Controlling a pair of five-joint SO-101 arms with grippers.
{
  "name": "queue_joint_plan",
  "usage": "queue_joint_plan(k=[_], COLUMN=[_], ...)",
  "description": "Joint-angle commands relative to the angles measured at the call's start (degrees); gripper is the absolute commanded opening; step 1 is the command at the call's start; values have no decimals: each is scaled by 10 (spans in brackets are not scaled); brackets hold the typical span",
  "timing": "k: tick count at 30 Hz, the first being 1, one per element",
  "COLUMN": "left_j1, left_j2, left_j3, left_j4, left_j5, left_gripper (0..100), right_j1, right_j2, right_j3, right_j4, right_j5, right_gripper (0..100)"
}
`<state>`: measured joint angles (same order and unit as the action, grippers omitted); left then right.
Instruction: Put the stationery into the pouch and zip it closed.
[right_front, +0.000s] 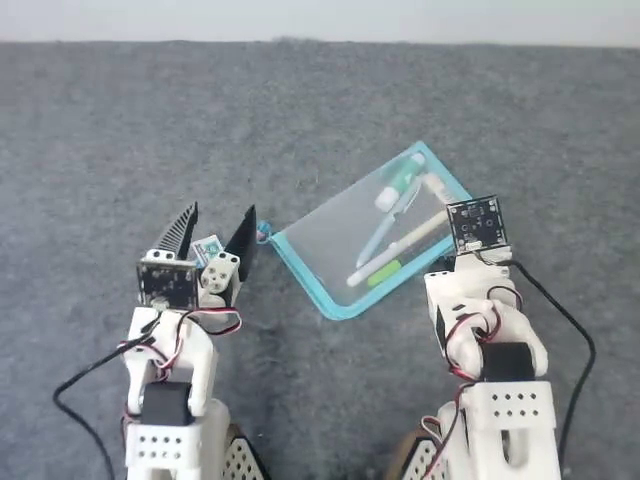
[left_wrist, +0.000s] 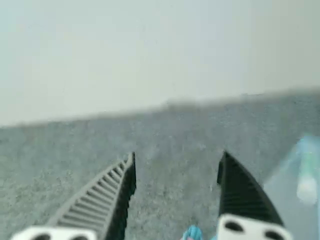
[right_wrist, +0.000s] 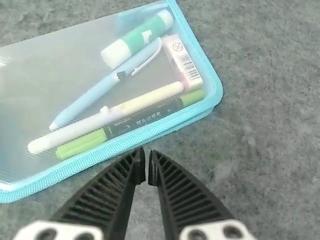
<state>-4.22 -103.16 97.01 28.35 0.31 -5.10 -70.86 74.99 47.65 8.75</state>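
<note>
We see the left gripper (right_front: 221, 208) spread wide, empty, near the pouch (right_front: 325, 235); the right gripper (right_wrist: 146, 150) clenched on nothing beside its edge.

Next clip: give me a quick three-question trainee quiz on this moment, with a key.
1. True or false: the blue pen lies inside the pouch.
2. The left gripper has its jaws: A) open, B) shut on the pouch, C) shut on a pen.
3. What does the right gripper hold?

Key: 1 true. 2 A. 3 nothing; its jaws are shut and empty, just off the pouch's edge.
</note>
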Motion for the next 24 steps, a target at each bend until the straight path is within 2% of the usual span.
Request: queue_joint_plan(k=[1,7,11,16,24], left_j1=[-4,-4,-4,0,-1], left_j2=[-11,-11,-11,-11,-11], left_j3=[-5,-5,-5,-5,-5], left_j4=[-20,-19,-18,19,25], left_j5=[-4,-4,-4,-2,-2], left_gripper=[254,254,254,254,254], right_j1=[6,7,5,7,4], right_j2=[-15,-65,-179,-340,-298], right_j3=[-3,10,65,162,217], right_j4=[-8,3,3,-28,-147], right_j5=[-7,-19,-25,-20,69], right_gripper=[8,8,8,9,8])
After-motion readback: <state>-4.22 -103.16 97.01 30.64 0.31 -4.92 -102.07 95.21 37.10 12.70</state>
